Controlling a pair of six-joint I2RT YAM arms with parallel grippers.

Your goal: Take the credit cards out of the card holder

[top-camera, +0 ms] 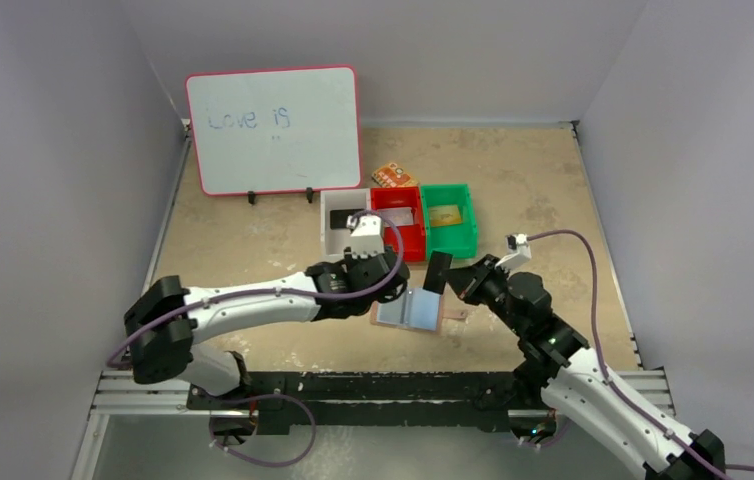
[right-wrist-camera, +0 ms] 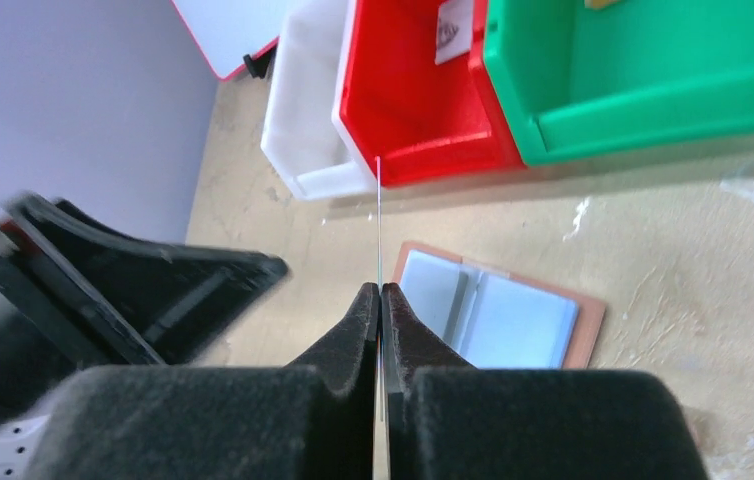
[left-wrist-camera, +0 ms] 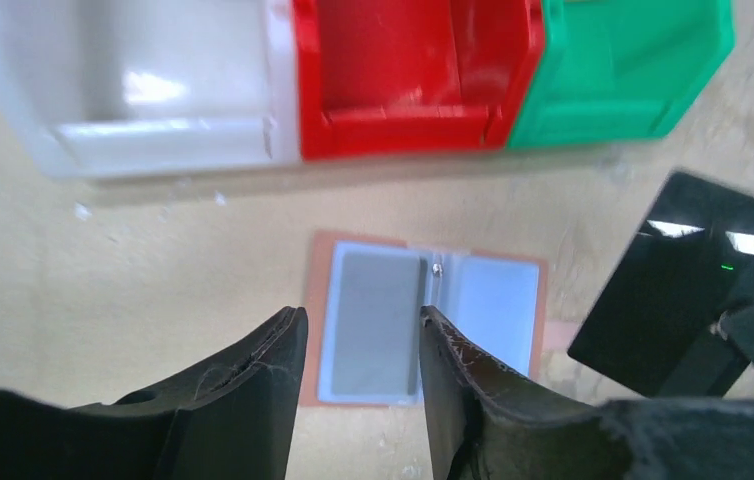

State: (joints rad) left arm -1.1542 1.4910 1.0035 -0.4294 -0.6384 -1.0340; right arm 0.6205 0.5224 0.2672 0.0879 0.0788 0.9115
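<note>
Right gripper (right-wrist-camera: 381, 300) pinches a black card (left-wrist-camera: 673, 290) tight, lifted clear of the open card holder (top-camera: 411, 310) lying flat before the bins (left-wrist-camera: 403, 125), while the left gripper (left-wrist-camera: 363, 320) hovers above it, fingers parted and empty (perhaps ready to steady it).

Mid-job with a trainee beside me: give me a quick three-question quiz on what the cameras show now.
1. True or false: the card holder lies folded shut on the table.
2. Which one pinches the black card: A, the left gripper, or B, the right gripper?
3. Fill in: the middle bin of the three is ____.
Key: 1 false, it lies open; 2 B; 3 red.
</note>
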